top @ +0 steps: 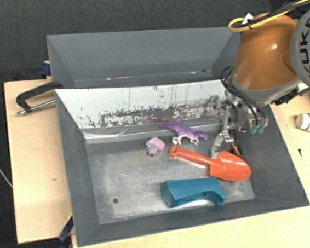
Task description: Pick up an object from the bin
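Note:
My gripper [224, 141] hangs at the right side of the bin, its fingertips just above the blade end of an orange toy shovel [214, 162]. The shovel lies flat, its handle pointing up-left toward the bin's middle. The fingers look spread a little apart, with nothing between them. A purple toy dinosaur [184, 131] lies by the back wall, left of the gripper. A teal plastic piece [192, 192] rests near the front wall, below the shovel.
A small pink lump of a toy [155, 145] sits left of the dinosaur. The arm's orange cover looms over the bin's back right corner. The left third of the bin floor is bare metal.

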You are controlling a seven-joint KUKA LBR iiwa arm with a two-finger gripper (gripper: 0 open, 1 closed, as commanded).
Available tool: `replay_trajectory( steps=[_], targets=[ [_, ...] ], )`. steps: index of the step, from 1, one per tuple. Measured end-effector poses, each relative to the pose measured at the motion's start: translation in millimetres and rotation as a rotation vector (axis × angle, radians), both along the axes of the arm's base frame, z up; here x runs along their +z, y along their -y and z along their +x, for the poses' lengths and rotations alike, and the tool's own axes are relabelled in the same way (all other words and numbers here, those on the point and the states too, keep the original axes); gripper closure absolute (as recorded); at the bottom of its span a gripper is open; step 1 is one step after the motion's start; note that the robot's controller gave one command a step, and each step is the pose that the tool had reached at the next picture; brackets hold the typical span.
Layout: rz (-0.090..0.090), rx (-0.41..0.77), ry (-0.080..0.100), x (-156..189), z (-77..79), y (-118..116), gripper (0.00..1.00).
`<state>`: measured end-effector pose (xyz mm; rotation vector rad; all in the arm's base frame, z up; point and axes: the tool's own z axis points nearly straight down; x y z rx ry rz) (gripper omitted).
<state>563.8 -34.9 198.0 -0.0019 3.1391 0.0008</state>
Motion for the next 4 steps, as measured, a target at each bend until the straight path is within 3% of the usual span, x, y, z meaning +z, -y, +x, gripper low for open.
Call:
replay_trajectory(
  steps=[1,2,3,4],
  targets=[
    [0.000,0.000,0.000,0.0,0.0,0.0,0.00],
    [-0.001,0.013,0.008,-41.2,-4.0,-0.1,0.00],
    [0.001,-0.083,0.013,-87.9,-21.3,14.6,0.00],
    [0.000,-0.091,0.008,-90.6,-21.3,13.7,0.00]
  ],
)
